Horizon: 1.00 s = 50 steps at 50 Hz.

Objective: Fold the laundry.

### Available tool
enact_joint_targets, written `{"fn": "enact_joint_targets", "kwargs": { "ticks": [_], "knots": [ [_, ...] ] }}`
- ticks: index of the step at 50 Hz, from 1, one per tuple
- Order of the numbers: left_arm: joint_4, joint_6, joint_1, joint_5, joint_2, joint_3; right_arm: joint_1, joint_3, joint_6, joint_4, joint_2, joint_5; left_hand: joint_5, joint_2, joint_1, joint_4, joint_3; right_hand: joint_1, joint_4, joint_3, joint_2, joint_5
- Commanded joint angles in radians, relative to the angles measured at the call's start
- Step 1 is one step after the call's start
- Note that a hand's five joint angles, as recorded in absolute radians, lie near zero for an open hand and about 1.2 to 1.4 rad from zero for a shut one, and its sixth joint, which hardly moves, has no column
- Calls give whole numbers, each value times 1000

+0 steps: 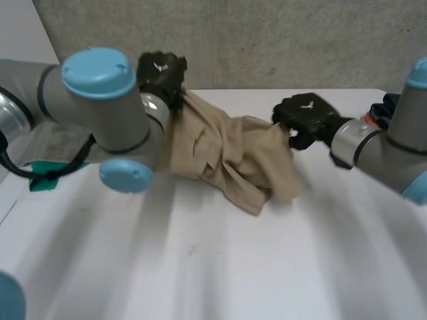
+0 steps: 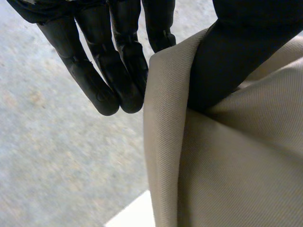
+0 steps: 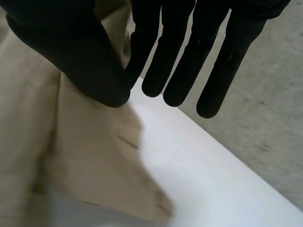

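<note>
A tan cloth (image 1: 227, 157) hangs bunched between my two hands above the white table (image 1: 233, 267), its lower folds sagging to the tabletop. My left hand (image 1: 161, 73) holds the cloth's far left end. In the left wrist view the thumb (image 2: 227, 61) presses the cloth's edge (image 2: 227, 165) against a finger behind it, while the other fingers (image 2: 118, 71) stay straight beside it. My right hand (image 1: 307, 117) holds the cloth's right end. In the right wrist view its thumb (image 3: 80, 52) pinches the tan cloth (image 3: 71, 156) against the nearest finger, above the table (image 3: 203, 179).
A green item (image 1: 47, 175) and a grey sheet (image 1: 53, 143) lie at the table's left behind my left arm. Dark items (image 1: 387, 107) sit at the far right corner. A grey wall (image 1: 267, 40) runs behind the table's far edge.
</note>
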Motion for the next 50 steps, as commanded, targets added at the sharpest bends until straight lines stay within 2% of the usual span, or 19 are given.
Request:
{"fn": "enact_joint_targets", "kwargs": {
  "ticks": [1,6,7,8,9,12,16,22,23,27,33,37,40,41,45,48,50],
  "knots": [
    [-72,21,69,111,-144,181,247,179,178,-135,-71,195,233,205,249,203,217,249,203,214,224,238],
    [-76,16,107,128,-203,227,354,148,251,-221,13,320,233,205,249,203,217,249,203,214,224,238],
    [-76,15,113,125,-204,228,365,133,255,-230,30,343,204,176,220,174,188,60,13,25,35,49],
    [-81,7,123,127,-203,225,379,99,258,-224,53,385,-133,-161,-117,-163,-149,-363,-410,-399,-389,-375],
    [-82,4,126,125,-197,219,384,85,260,-209,60,402,-314,-342,-298,-344,-330,-513,-560,-548,-538,-524],
    [-99,-11,133,118,-134,178,385,42,257,-100,54,439,-687,-715,-671,-717,-703,-766,-812,-801,-791,-777],
    [-125,-33,147,95,-7,54,340,18,229,9,-14,431,-905,-933,-889,-935,-921,-960,-1007,-996,-986,-971],
    [-153,-65,170,72,226,-190,218,16,85,54,-116,390,-989,-1017,-973,-1019,-1005,-973,-1019,-1008,-998,-984],
    [-168,-86,170,71,292,-266,189,18,26,58,-125,367,-989,-1017,-973,-1019,-1005,-973,-1019,-1008,-998,-984],
    [-219,-170,176,81,430,-458,122,28,-128,62,-122,299,-989,-1017,-973,-1019,-1005,-973,-1019,-1008,-998,-984],
    [-266,-289,218,133,546,-687,40,54,-334,65,-76,209,-956,-984,-940,-986,-972,-973,-1019,-1008,-998,-984],
    [-315,-341,277,223,581,-833,6,76,-439,77,-9,132,-839,-866,-822,-868,-854,-973,-1019,-1008,-998,-984],
    [-354,-349,305,294,586,-880,5,83,-450,71,31,109,-748,-776,-732,-778,-763,-973,-1019,-1008,-998,-984],
    [-377,-349,320,347,587,-903,5,84,-446,62,60,98,-721,-749,-705,-751,-737,-952,-999,-988,-978,-964],
    [-423,-347,342,468,583,-946,16,80,-406,-15,128,86,-695,-722,-678,-724,-710,-923,-969,-958,-948,-934],
    [-437,-352,336,533,569,-959,28,85,-352,-104,171,81,-756,-784,-740,-786,-771,-891,-937,-926,-916,-902],
    [-434,-350,328,547,544,-957,35,85,-325,-150,188,81,-800,-828,-784,-830,-816,-777,-823,-812,-802,-788]
  ]
}}
